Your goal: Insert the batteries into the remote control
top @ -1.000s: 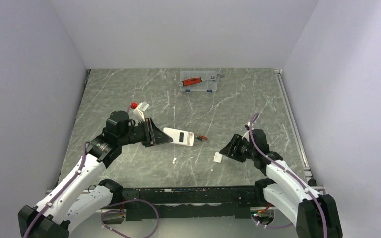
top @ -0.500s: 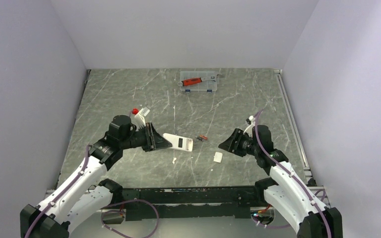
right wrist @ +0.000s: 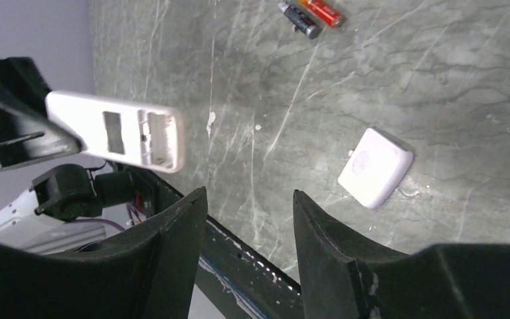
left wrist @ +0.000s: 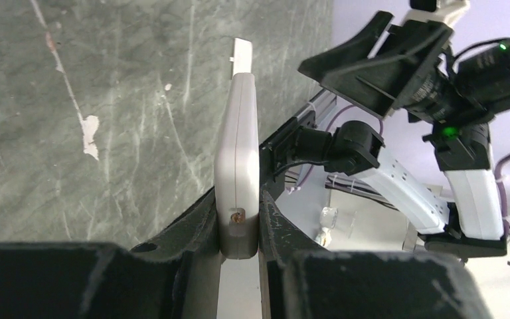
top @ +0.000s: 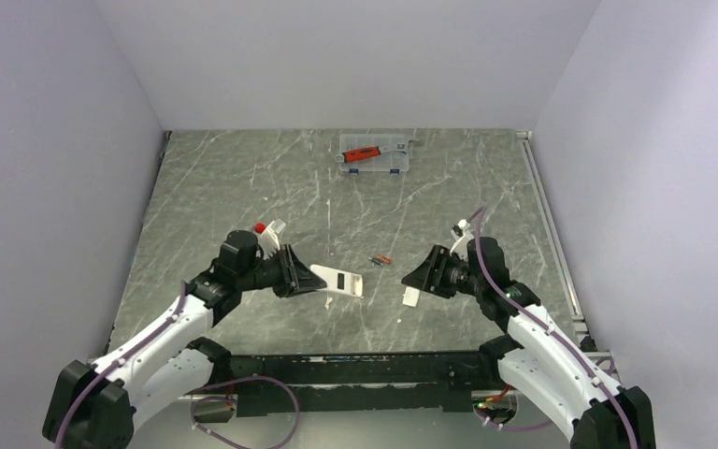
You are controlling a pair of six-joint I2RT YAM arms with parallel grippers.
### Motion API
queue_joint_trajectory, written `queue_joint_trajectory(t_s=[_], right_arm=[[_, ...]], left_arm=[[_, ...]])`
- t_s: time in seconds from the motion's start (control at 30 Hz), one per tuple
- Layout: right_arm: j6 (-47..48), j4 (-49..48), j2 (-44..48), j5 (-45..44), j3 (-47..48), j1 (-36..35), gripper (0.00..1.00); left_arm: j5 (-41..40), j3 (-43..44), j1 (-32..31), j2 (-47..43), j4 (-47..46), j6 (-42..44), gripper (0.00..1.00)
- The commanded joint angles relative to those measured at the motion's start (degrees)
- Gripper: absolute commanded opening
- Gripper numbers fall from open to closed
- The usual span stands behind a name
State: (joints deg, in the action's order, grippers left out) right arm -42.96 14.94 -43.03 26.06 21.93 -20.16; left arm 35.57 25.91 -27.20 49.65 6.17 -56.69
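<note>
My left gripper is shut on one end of the white remote control and holds it off the table, its back with the dark recess turned up. In the left wrist view the remote stands edge-on between my left gripper's jaws. In the right wrist view the remote shows its open battery recess. The two batteries lie side by side on the table right of the remote, and also show in the right wrist view. My right gripper is open and empty, above the table beside a small white square piece.
The white square piece also shows in the right wrist view. A clear plastic case with a red-handled tool lies at the back of the table. A small red and white part is mounted on my left arm. The black front rail runs along the near edge.
My left gripper has carried the remote nearer and lower. My right gripper has risen beside the white square piece.
</note>
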Motion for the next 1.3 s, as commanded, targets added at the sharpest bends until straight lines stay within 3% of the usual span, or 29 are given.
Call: queue_joint_trajectory(t_s=[0.0,0.4,0.57,0.97,1.27], right_arm=[[-0.90,-2.87,-0.07,-1.48,2.84,-2.57,0.53],[-0.74,-3.43,-1.09,-3.74,2.52,-6.19,0.53],[-0.80,-3.64,-1.11,-3.70,2.16,-6.42,0.53],[-0.16,-2.23,-0.57,-4.59,2.89,-6.97,0.54],[0.51,-1.85,-1.20,-5.66,3.03,-7.42,0.54]], left_arm=[[-1.62,-2.05,0.17,2.49,-8.90,-2.13,0.00],[-1.79,-8.34,0.13,13.63,-26.70,-7.62,0.00],[-2.33,-9.31,0.13,16.38,-29.22,-8.12,0.00],[-2.09,-10.35,0.14,21.63,-31.15,-8.44,0.00],[-3.43,-10.01,-0.22,21.13,-24.59,-6.26,0.02]])
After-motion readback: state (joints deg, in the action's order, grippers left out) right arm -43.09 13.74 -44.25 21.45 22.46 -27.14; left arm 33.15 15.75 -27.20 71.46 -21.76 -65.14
